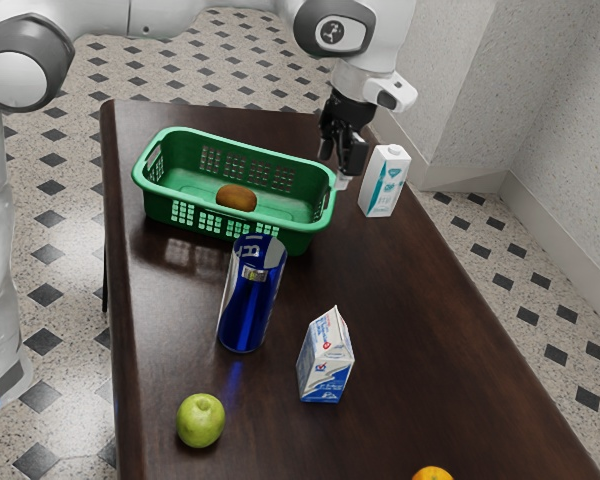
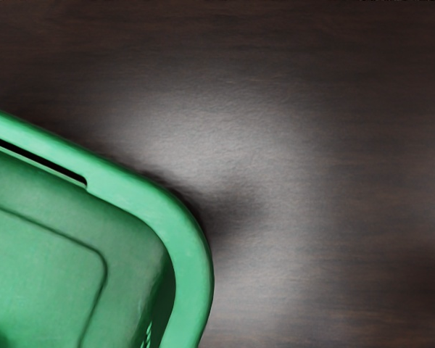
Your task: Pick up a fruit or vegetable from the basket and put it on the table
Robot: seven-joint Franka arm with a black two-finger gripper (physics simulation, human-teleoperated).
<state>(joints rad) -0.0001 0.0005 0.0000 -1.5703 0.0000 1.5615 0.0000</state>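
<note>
In the exterior view, the brown fruit [image 1: 236, 198] lies inside the green basket [image 1: 160, 207], on the tabletop [image 1: 410, 310]. From this fruit, the claw [image 1: 343, 160] is toward about two o'clock, near the basket's end. How far it is open, and whether it holds something, I cannot tell. In the wrist view, the basket's rounded corner shows, with tabletop around it.

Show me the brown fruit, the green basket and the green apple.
Brown fruit [image 1: 236, 197]: exterior view, its upper side.
Green basket [image 2: 194, 268]: wrist view, its rim at a corner.
Green apple [image 1: 201, 421]: exterior view, middle of its side.
</note>
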